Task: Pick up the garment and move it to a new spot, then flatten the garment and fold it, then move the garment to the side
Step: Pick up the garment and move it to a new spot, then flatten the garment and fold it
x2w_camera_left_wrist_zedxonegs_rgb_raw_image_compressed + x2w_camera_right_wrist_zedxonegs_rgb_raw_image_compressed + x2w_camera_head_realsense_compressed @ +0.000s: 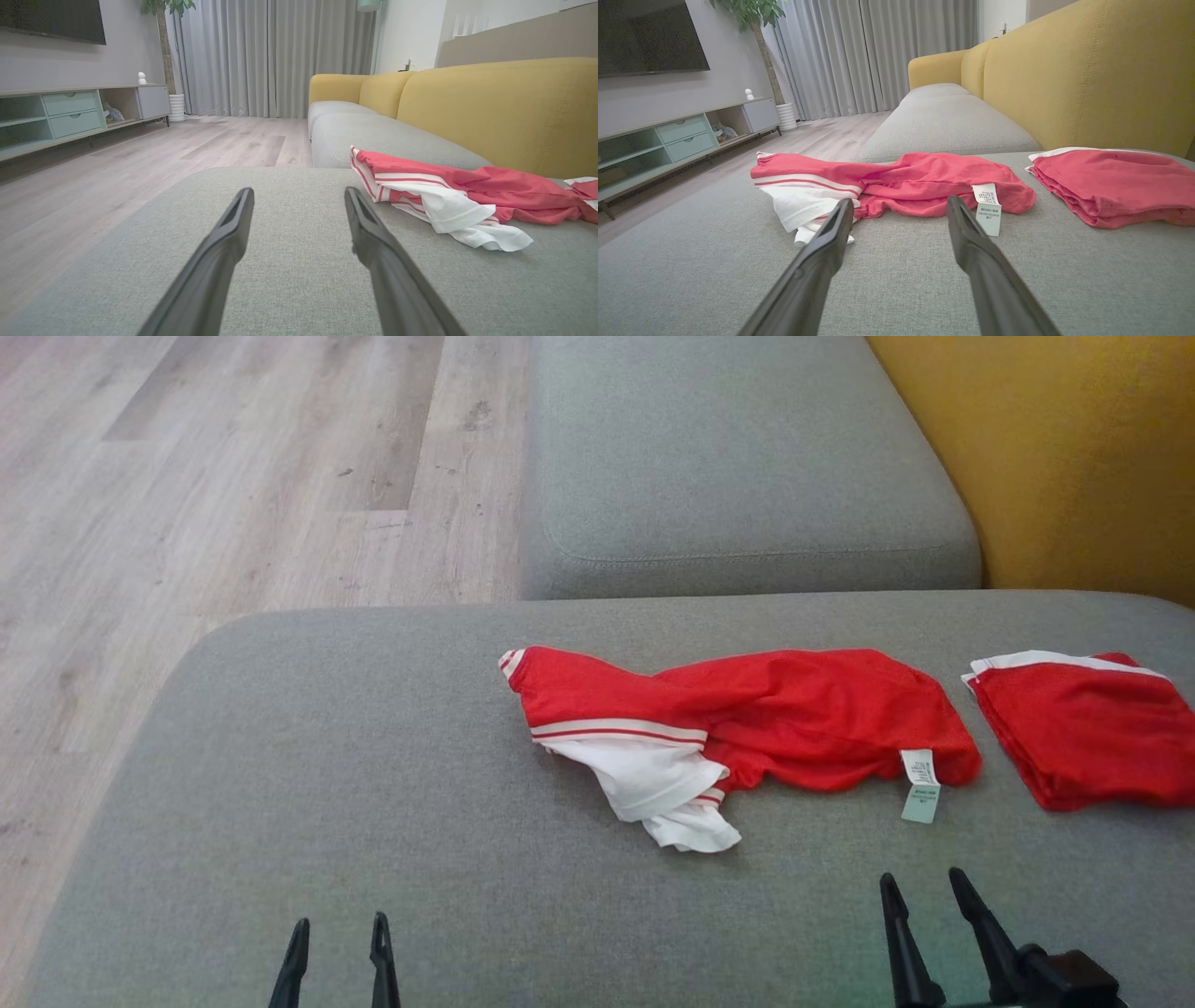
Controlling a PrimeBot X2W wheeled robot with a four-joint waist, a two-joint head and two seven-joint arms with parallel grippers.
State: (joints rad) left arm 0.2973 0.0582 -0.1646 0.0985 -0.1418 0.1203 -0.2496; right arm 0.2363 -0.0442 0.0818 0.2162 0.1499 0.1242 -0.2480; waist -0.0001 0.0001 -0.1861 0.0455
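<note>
A: Head view first. Where does the red jersey [747, 723] lie, reckoned from the pincers?

B: It lies crumpled on the grey seat cushion [355, 775], ahead of the right gripper [922, 875] and a little to its left, near but apart. From the left gripper [339, 922] it is ahead and well off to the right. Both pincers stand spread, with nothing between the fingers.

A: And the left wrist view?

B: The left gripper [298, 191] is low over bare cushion, jaws wide. The jersey [467, 191] sits forward and to the right of its right finger, white striped sleeve end nearest.

A: Right wrist view?

B: The right gripper [899, 201] points straight at the jersey [915, 184]. Its spread tips frame the near edge: the white sleeve is in line with the left tip, and the care label [987, 207] is just beside the right tip. A folded red garment [1111, 186] lies farther right, apart.

A: How will it handle?

B: I judge it light, thin and limp. It will drape and bunch rather than hold shape, and its layers may slip over each other. I would pinch firmer edges: the striped cuff for the left gripper and the hem by the label for the right, with the cloth taken deep into the fingers so it lifts stretched between two points.
</note>
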